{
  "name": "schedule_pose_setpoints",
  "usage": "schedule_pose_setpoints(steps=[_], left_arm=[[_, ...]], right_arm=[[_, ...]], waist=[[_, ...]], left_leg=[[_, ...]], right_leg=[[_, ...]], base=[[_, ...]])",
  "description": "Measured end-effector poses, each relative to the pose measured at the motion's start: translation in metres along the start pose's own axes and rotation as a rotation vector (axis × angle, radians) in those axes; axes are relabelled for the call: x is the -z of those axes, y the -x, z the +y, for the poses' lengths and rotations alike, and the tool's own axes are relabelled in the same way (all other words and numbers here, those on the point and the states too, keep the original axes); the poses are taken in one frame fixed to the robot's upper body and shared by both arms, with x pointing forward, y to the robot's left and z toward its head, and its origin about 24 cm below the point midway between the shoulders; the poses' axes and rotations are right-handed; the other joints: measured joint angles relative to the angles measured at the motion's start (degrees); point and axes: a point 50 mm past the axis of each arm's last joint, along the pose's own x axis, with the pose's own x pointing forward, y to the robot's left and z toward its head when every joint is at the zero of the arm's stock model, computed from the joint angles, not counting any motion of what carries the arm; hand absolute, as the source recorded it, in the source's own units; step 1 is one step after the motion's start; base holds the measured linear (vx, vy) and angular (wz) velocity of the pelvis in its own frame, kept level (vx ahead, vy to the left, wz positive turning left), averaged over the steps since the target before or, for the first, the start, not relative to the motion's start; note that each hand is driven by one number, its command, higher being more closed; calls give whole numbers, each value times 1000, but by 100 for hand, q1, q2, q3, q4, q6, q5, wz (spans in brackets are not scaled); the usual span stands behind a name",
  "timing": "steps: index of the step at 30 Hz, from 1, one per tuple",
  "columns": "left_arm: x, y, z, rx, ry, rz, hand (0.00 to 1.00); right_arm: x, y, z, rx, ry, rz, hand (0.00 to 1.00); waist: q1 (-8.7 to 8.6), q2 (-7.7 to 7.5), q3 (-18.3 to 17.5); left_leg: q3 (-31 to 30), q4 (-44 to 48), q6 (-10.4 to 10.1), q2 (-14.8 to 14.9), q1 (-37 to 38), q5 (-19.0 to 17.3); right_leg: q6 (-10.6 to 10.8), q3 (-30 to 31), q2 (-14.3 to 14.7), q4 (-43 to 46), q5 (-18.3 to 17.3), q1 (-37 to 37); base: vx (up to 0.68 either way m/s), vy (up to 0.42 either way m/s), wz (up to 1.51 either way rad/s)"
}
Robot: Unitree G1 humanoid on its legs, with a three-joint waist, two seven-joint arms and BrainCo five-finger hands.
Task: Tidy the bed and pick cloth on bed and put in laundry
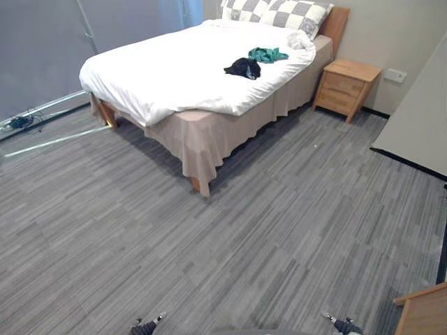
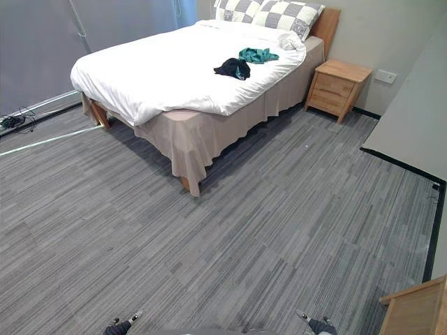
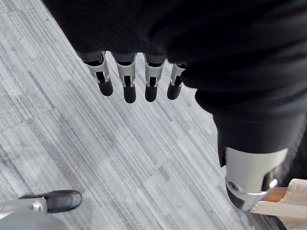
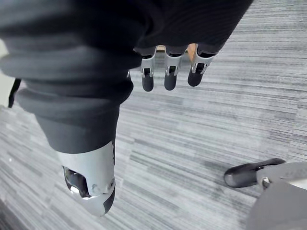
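Note:
A bed (image 1: 209, 139) with a white duvet (image 1: 160, 70) stands at the far side of the room. On the duvet near the pillows lie a black cloth (image 1: 244, 68) and, just behind it, a green cloth (image 1: 267, 54). Both hands hang low and far from the bed, over grey carpet. My left hand (image 3: 127, 81) has straight, relaxed fingers and holds nothing; it also shows at the bottom edge of the left eye view (image 1: 143, 326). My right hand (image 4: 168, 72) is likewise open and empty, and appears at the bottom right (image 1: 342, 324).
Checkered pillows (image 1: 279, 14) lean at the headboard. A wooden nightstand (image 1: 347, 85) stands right of the bed. A pale panel (image 1: 419, 118) borders the right side, and a wooden furniture corner (image 1: 426, 310) juts in at lower right. Grey carpet (image 1: 244, 237) stretches between me and the bed.

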Motion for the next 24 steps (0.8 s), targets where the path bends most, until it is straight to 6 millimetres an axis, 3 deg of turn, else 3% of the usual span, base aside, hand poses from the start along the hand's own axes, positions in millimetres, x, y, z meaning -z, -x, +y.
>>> schedule_pose_setpoints(steps=[24], left_arm=[[0,1,0,12,-43,-18,0]], right_arm=[[11,4,15,-38,14,28,0]], waist=[[21,-126,-70]], left_leg=[[-10,-57,-5,-7,-60,50]], right_leg=[[-8,-67,-8,-11,7,-70]], base=[[8,-3,0]])
